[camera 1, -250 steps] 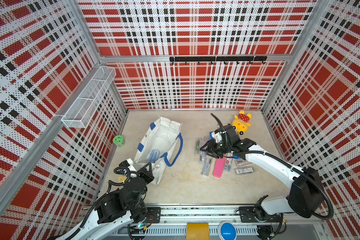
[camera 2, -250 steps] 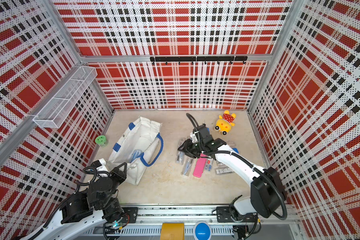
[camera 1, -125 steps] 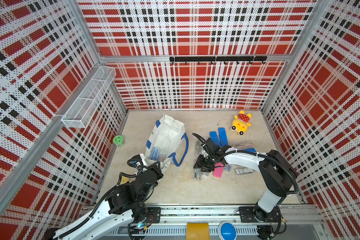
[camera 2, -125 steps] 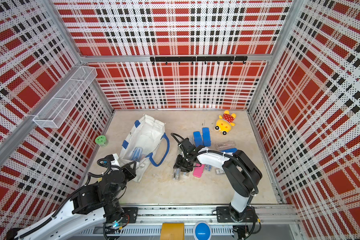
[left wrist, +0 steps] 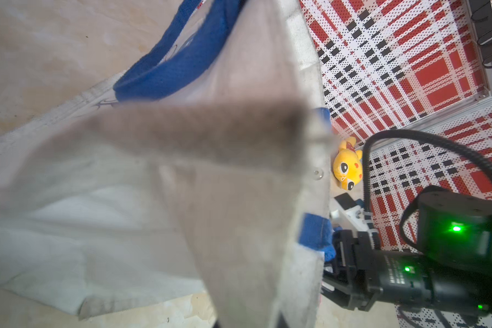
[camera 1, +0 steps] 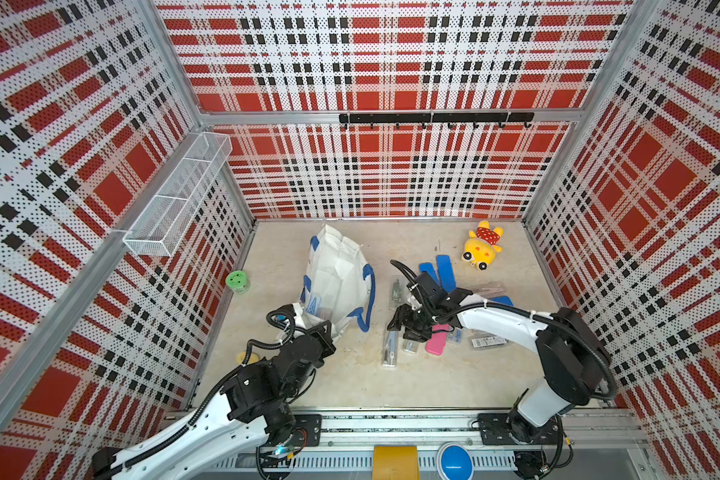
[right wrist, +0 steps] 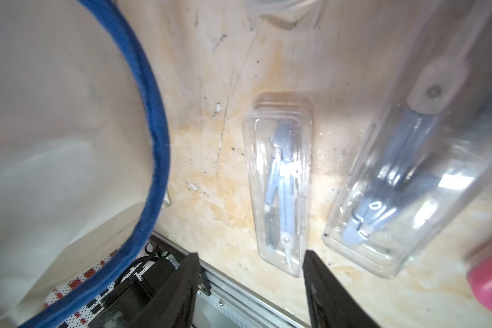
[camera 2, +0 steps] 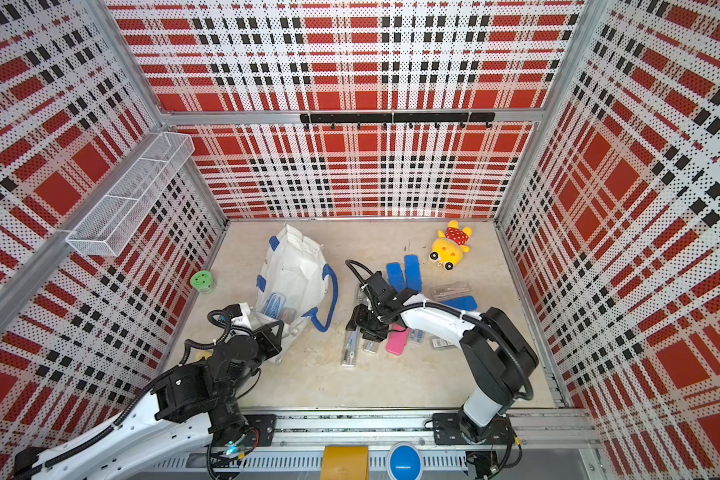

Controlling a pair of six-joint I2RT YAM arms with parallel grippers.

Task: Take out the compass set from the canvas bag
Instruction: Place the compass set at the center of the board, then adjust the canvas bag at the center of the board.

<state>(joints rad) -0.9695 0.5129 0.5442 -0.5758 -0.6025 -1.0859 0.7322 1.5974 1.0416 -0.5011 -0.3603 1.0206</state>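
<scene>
Compass set (right wrist: 279, 181) lying on tabletop (right wrist: 210, 170), my right jaws wide over it, left jaws pinching canvas bag (camera 1: 337, 266)

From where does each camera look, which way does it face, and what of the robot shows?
Top views: high at the front, looking down on the table; left arm and right arm show.
Left wrist: close against the canvas bag, facing the yellow plush toy; the right arm shows.
Right wrist: looking down at a clear compass case; the open right gripper shows.
Shared: bag and toy appear in left wrist and top views.
</scene>
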